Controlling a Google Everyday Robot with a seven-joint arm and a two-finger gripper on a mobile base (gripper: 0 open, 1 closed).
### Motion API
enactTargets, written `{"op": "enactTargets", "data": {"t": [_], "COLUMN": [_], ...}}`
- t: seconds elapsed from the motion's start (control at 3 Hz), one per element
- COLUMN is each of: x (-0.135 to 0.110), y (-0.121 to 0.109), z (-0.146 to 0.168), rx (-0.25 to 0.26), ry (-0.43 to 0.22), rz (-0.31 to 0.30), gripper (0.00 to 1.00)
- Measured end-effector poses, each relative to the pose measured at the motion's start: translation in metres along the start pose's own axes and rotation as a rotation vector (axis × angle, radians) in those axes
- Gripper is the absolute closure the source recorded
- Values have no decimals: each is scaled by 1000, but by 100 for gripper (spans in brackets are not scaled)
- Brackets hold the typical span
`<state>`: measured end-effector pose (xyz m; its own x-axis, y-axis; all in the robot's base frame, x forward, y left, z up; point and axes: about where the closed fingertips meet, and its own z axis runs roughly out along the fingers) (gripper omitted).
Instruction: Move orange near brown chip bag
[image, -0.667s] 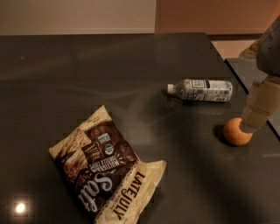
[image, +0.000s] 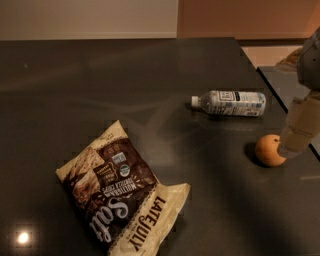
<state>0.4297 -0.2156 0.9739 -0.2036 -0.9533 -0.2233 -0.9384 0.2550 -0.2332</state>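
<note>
Holding almost the same pose as a moment before, the gripper (image: 290, 146) hangs near the edge of the table (image: 100, 85) with its tip well above the orange (image: 269, 150). The fruit has not rolled and nothing else has shifted, so I judge the gripper is still approaching and the carry has not begun. The jaws are open, not gripping the fruit. The orange is small, round and matte, and lies well below the jaws on the side facing the brown chip bag (image: 120, 195). The bag lies well apart from them, a flat, crinkled, glossy cream-and-brown pouch. A clear plastic water bottle (image: 230, 103) with a white label lies on its side beyond the orange, on the dark, reflective tabletop.
</note>
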Motion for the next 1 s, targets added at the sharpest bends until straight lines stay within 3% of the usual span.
{"op": "enactTargets", "data": {"t": [0.33,1.0], "x": [7,22], "y": [13,11], "z": [9,45], "rx": [-33,-68], "ry": [-29,-53], "rz": [-18,-45], "gripper": [0,0]}}
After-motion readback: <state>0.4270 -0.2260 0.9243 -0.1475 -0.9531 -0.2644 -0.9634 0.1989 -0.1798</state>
